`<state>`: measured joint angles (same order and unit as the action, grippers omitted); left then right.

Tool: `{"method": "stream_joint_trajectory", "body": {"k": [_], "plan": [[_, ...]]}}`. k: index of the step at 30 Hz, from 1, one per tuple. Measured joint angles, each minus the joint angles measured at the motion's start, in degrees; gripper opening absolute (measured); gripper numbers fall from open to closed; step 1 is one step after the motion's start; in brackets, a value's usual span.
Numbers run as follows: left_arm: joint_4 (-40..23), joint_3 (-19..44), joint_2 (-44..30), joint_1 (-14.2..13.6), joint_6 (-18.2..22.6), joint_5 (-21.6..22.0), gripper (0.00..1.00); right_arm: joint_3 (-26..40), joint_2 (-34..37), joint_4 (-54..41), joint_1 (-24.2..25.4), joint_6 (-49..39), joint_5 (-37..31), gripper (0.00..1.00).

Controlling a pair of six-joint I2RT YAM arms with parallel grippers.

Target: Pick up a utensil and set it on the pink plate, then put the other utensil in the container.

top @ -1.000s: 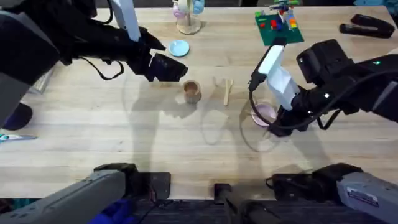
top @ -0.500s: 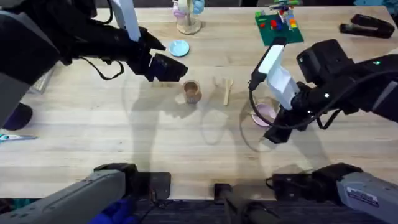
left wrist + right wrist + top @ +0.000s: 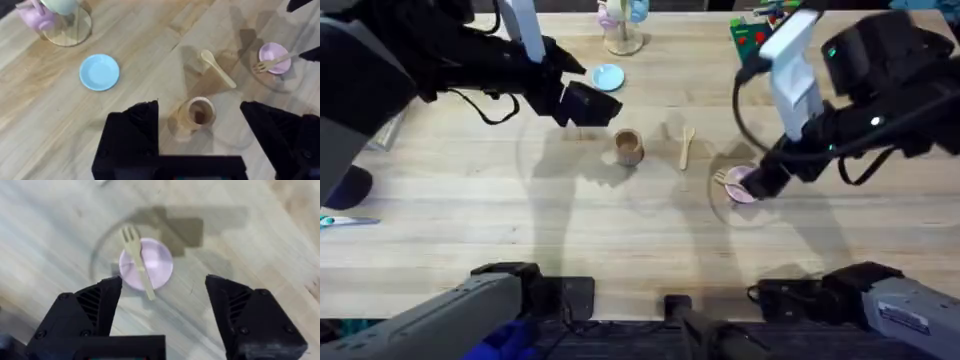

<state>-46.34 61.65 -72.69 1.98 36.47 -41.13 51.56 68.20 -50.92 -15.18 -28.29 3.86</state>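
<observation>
Right gripper (image 3: 162, 317) hovers wide open above the pink plate (image 3: 159, 262), where the fork (image 3: 137, 260) lies, tines toward 11 o'clock. Left gripper (image 3: 200, 135), also spread, hangs high, short of the wooden cup (image 3: 197, 114); the spoon (image 3: 216, 68) lies at its 1 o'clock. No writing seems legible.

A pale wooden plank table (image 3: 470, 215) fills the scene, evenly lit, with soft shadows on it

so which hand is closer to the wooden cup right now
Left. The left hand hovers high up, short of the wooden cup, fingers spread. The right hand is farther off, open over the pink plate.
</observation>
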Motion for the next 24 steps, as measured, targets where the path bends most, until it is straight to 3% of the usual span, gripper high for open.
{"method": "stream_joint_trajectory", "body": {"k": [13,19,24], "plan": [[1.3,0.0,0.0,0.0,0.0,0.4,0.993,7.7,0.0,-0.5,0.0,33.2,0.0,0.996],[1.8,0.0,0.0,0.2,0.7,0.9,0.991,7.7,0.0,-1.9,0.0,38.5,0.0,0.996],[-0.8,0.0,0.0,3.4,6.2,-1.4,0.991,7.7,0.0,-1.5,0.0,40.3,0.7,0.996]]}}
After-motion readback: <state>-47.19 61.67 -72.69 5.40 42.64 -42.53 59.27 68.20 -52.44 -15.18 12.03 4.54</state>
